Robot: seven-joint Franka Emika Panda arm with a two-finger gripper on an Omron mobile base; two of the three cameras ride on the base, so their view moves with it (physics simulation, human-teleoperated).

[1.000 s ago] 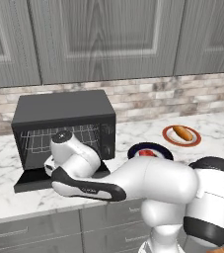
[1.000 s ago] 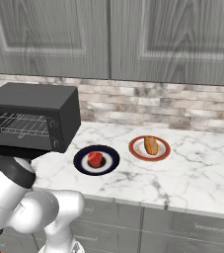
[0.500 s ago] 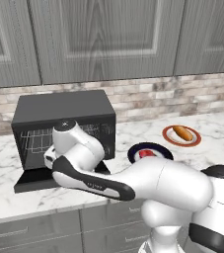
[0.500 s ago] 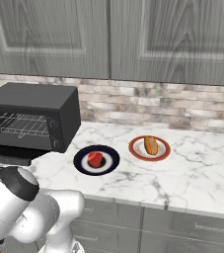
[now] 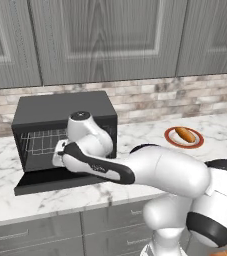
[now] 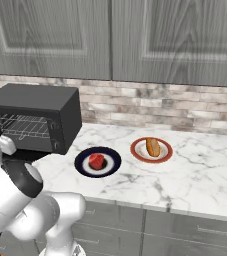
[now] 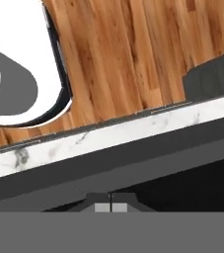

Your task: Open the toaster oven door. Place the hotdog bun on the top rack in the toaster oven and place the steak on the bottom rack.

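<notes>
Counter (image 6: 195,170): door (image 5: 50,181) beneath end effector (image 7: 110,208)

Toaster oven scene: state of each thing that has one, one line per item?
toaster oven door: open, folded most of the way down
top rack: empty
hotdog bun: on its orange-rimmed plate, not loaded
steak: on its dark plate, not loaded
gripper: shut, holding nothing

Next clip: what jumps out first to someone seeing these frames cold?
The black boxy toaster oven at the counter's left end stands open, its black door folded most of the way down and silver wire racks bare. To its right, a small red steak chunk sits on a dark plate, and further right an orange-tan hotdog bun on a red-rimmed plate.
</notes>
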